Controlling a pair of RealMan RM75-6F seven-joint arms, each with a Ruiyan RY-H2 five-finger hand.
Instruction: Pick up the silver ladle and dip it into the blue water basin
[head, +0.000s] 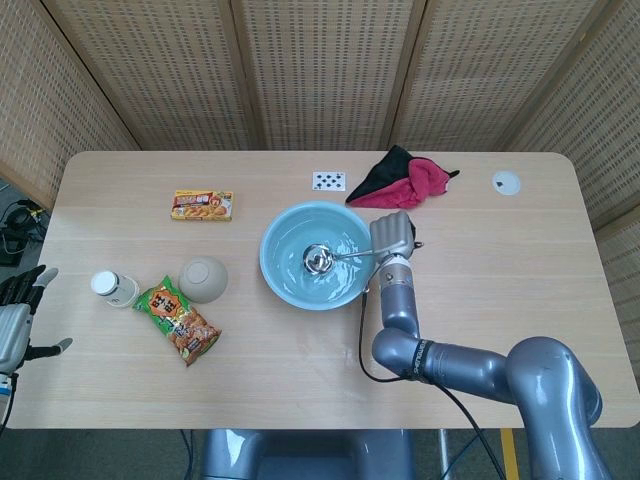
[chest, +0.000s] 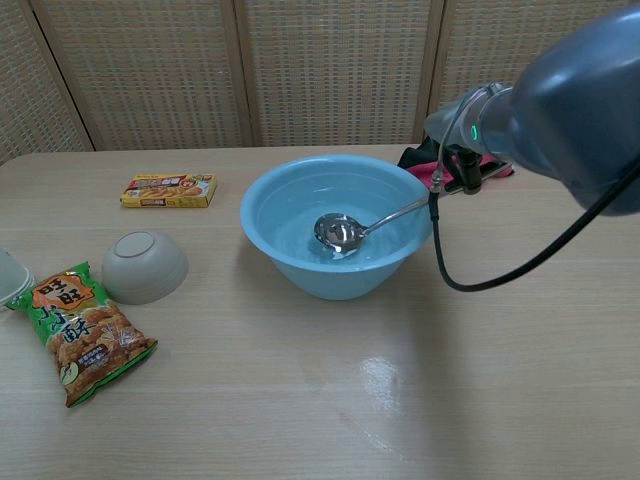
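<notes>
At the middle of a pale wooden surface (head: 300, 370), a blue basin (head: 285, 275) holding water sits with a silver ladle (chest: 340, 232) inside it: the ladle's round cup lies low in the basin, at or just under the water line, and its thin handle slopes up over the basin's right rim. The robot's right hand (head: 391, 238) grasps the far end of that handle just beside the rim; the exact lie of its fingers is hidden behind the wrist in the chest view. The left hand (head: 18, 310) hangs off the left edge of the surface, fingers apart and holding nothing, well apart from everything. The dip looks essentially made, so the risks lie in what follows. The handle crosses close to the rim, and a push down or sideways could lever against the rim and tip or slide the light basin, spilling water. A quick lift would likely slop water from the cup onto the surface. The thin, smooth handle could also twist or slip in the grasp, dropping the ladle with a splash. Near the basin lie a red and black cloth (head: 405, 177), a playing card (head: 329, 181), an upturned bowl (head: 203, 279), a snack bag (head: 177, 320), a small yellow box (head: 203, 205) and a white cup (head: 108, 286); spilled water would most likely reach the cloth or the bowl first.
</notes>
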